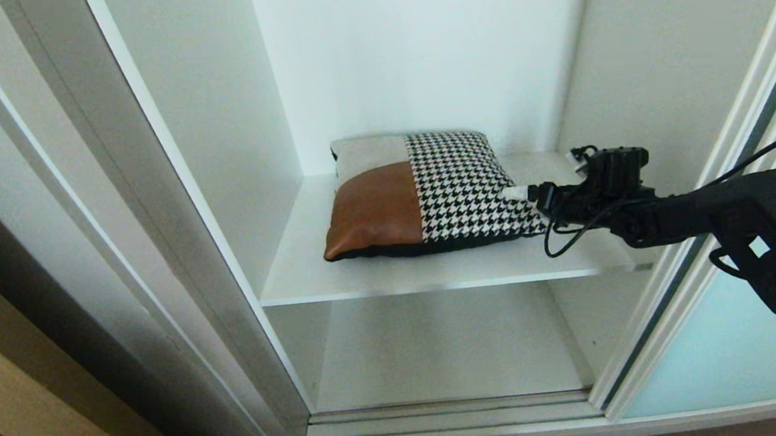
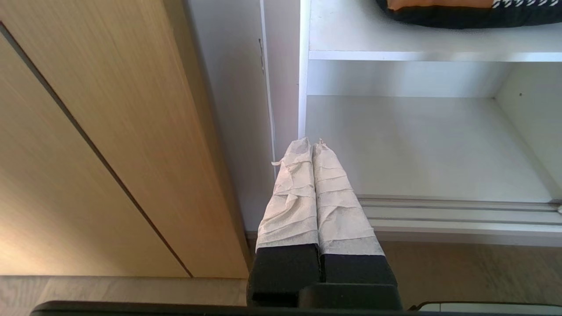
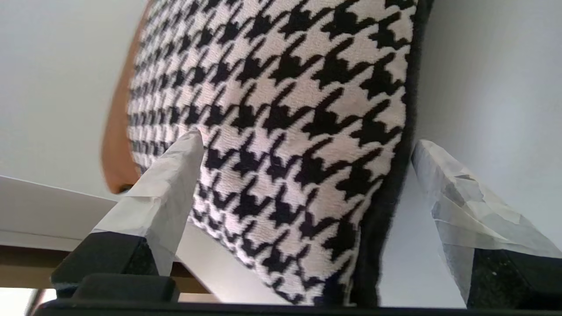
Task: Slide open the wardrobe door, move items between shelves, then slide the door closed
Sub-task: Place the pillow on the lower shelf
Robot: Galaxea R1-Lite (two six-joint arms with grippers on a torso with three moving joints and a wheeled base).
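Cushion (image 1: 421, 193): lies flat on the upper shelf (image 1: 308, 275) inside the white wardrobe compartment, its rust-brown patch toward the left front, the beige-grey patch behind that, the houndstooth half on the right, black edging along the front
Cushion in the right wrist view (image 3: 281, 145): houndstooth face fills most of the picture, with the black edging down one side and a sliver of rust-brown at the far side
Right gripper (image 1: 525, 196): reaches in from the right at the level of the upper shelf, at the cushion's right end; jaws spread wide, one to each side of the cushion's edge
Right gripper fingers (image 3: 162, 197): wrapped in pale tape; one lies over the houndstooth face, the other stands just outside the black edging; whether either touches the fabric cannot be told
Lower shelf (image 1: 443, 348): white board beneath the upper one
Sliding wardrobe door (image 1: 728, 349): frosted pale aqua glass in a silvery-white frame, standing at the right with the compartment open beside it
Door track (image 1: 450, 418): white grooved rails along the foot of the opening
Left gripper (image 2: 311, 145): low, outside the wardrobe, by the left post of the opening; taped fingers pressed together with nothing between them
Wood-grain panel (image 2: 88, 131): light brown, left of the wardrobe frame
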